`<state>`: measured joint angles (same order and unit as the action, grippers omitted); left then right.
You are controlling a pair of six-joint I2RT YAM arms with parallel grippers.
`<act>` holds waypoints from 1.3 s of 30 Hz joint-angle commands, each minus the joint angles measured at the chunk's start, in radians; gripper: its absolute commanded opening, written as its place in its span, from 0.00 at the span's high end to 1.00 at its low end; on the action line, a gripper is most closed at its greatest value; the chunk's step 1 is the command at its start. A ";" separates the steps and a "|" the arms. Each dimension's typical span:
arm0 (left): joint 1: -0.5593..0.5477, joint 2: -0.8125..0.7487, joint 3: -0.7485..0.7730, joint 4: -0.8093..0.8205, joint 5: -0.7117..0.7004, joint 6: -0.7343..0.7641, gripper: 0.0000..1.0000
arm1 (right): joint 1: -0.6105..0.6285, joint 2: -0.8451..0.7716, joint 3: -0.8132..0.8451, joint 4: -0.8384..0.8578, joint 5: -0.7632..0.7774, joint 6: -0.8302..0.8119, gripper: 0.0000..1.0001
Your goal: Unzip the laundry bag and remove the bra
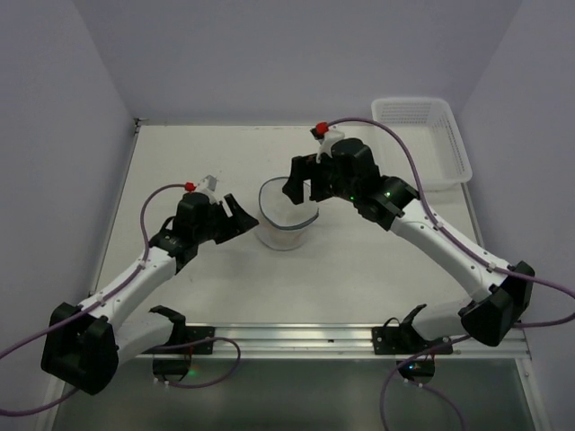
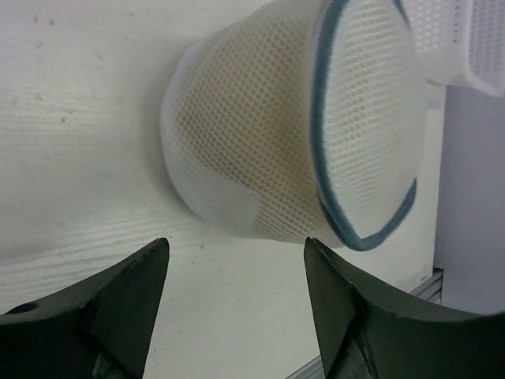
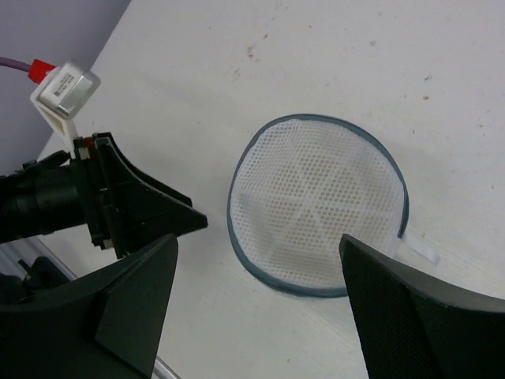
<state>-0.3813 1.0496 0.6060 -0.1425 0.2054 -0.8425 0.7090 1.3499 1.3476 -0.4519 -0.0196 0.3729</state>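
Observation:
The laundry bag (image 1: 286, 217) is a round white mesh pouch with a dark hoop rim, standing dome-like at the table's middle. A beige shape shows through its mesh in the left wrist view (image 2: 268, 150); the bra itself is not clearly seen. In the right wrist view the bag (image 3: 316, 201) shows its round top and a small white tab (image 3: 417, 251). My left gripper (image 1: 241, 214) is open and empty, just left of the bag. My right gripper (image 1: 304, 180) is open and empty, above the bag's far right rim.
A white plastic lattice basket (image 1: 422, 139) stands at the back right of the table; its corner shows in the left wrist view (image 2: 458, 39). The table's front edge has a metal rail (image 1: 296, 337). Purple walls enclose the left, back and right.

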 commanded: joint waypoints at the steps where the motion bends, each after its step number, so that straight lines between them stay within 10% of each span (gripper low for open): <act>1: 0.012 0.078 -0.006 0.029 -0.046 0.037 0.30 | 0.069 0.130 0.088 -0.030 0.153 -0.084 0.15; 23: -0.004 0.532 0.008 0.320 -0.034 -0.030 0.68 | 0.248 0.558 0.351 -0.067 0.544 -0.226 0.15; 39: -0.022 0.579 -0.026 0.293 -0.143 -0.104 1.00 | 0.215 0.383 0.145 -0.111 0.650 -0.122 0.15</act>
<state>-0.3985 1.5951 0.6041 0.1951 0.1448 -0.9394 0.9512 1.8755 1.5642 -0.5377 0.5770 0.1955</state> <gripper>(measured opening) 0.005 0.851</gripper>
